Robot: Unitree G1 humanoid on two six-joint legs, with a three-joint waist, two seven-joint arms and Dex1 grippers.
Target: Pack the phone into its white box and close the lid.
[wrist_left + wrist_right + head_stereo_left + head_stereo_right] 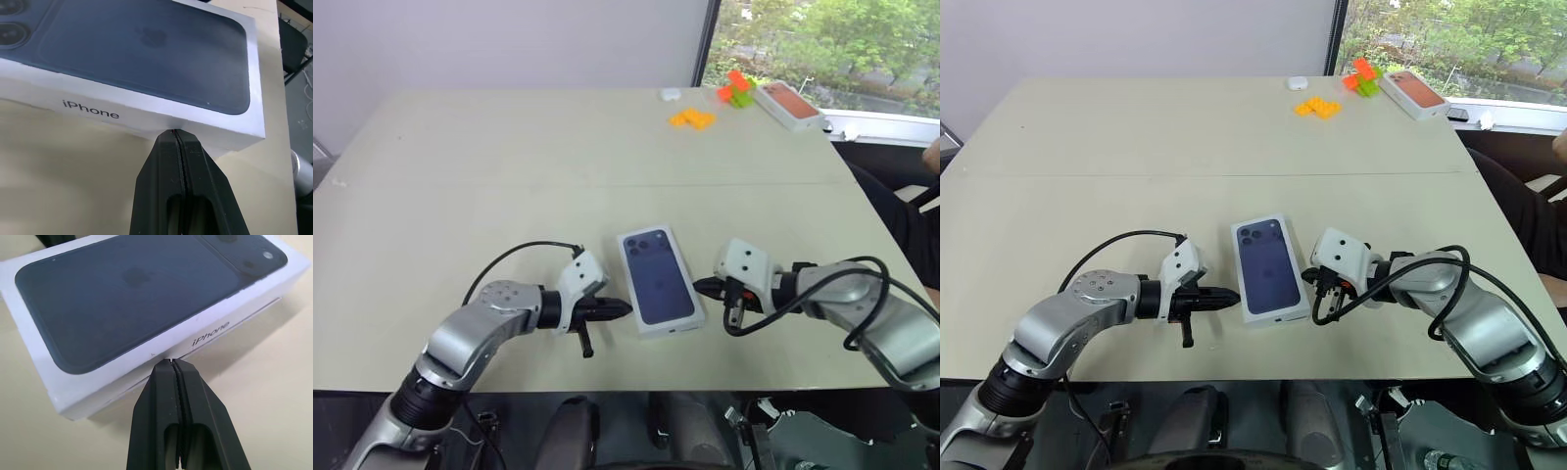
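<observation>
Sitting closed on the table [509, 166], lid [658, 279] covers the white box [146, 115].

Lid [658, 278] flanked by both tools; table [509, 166] beyond not bare.

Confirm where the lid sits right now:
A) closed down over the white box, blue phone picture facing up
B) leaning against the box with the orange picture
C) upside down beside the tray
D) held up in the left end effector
A: the lid lies flat and closed with its blue phone picture up, and the shut left end effector and right end effector are at its long sides.
</observation>
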